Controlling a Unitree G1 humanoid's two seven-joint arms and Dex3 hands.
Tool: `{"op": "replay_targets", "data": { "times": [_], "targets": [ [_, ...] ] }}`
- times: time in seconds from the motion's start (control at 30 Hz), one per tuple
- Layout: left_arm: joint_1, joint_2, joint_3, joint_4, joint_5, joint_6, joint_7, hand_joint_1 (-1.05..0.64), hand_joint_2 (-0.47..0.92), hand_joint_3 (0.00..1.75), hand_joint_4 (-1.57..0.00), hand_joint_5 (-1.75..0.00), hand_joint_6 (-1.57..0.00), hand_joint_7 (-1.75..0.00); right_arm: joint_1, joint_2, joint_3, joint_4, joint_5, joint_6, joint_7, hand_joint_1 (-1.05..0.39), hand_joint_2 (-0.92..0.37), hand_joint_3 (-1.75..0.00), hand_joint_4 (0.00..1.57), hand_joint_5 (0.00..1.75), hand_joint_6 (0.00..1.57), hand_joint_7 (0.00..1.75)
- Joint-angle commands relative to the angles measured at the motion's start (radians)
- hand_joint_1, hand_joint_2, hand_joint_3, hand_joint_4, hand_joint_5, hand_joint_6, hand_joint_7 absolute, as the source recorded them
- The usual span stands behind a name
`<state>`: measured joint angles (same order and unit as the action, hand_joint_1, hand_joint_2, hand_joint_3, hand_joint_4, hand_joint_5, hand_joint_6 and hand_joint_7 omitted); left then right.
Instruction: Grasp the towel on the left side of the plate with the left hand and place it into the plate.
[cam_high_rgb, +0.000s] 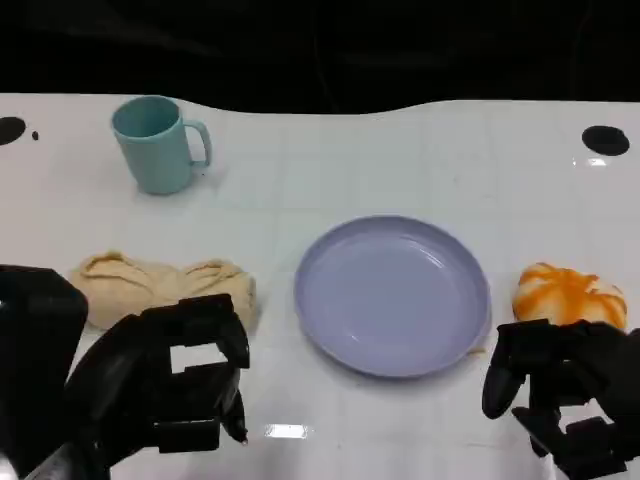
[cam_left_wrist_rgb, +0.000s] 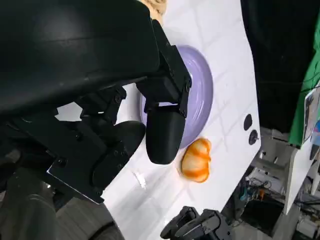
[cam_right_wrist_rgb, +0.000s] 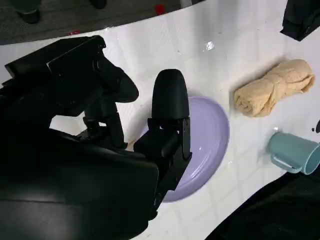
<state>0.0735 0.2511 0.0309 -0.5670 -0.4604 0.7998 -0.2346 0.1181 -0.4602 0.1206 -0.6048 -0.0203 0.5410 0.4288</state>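
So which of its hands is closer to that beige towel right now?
The left. The left hand hovers just in front of the towel, overlapping its near edge in the head view. The right hand is far off, beyond the plate, next to the orange-and-white object.

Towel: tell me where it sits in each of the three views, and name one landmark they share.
Head view: the towel lies at the left, beside the plate, just beyond the left hand.
Left wrist view: a beige sliver of it peeks past the hand's black shell at the top edge.
Right wrist view: it lies at the upper right, bunched, above the cup.
Shared landmark: the purple plate.
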Motion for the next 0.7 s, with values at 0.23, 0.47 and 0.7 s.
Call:
{"op": "replay_targets", "data": {
  "times": [0.23, 0.47, 0.7],
  "targets": [
    [0.016, 0.028, -0.044, 0.018, 0.179, -0.18, 0.013, -0.08, 0.49, 1.18, -0.63, -1.4, -0.64, -1.03, -0.011, 0.002, 0.009, -0.006, -0.012, 0.007, -0.012, 0.04, -0.6, -1.04, 0.7, 1.67, 0.68, 1.44],
    [0.004, 0.092, -0.081, 0.044, 0.312, -0.315, 0.01, -0.09, 0.5, 1.15, -0.58, -1.34, -0.6, -0.95, -0.01, -0.001, 0.013, -0.014, -0.02, 0.01, -0.012, 0.04, -0.6, -1.04, 0.7, 1.67, 0.68, 1.44],
    [-0.121, 0.282, -0.202, 0.132, 0.702, -0.514, -0.01, -0.38, 0.92, 0.08, -0.27, -0.61, -0.39, -0.09, -0.014, -0.003, 0.025, -0.019, -0.035, 0.013, -0.011, 0.04, -0.6, -1.04, 0.71, 1.66, 0.68, 1.43]
  ]
}}
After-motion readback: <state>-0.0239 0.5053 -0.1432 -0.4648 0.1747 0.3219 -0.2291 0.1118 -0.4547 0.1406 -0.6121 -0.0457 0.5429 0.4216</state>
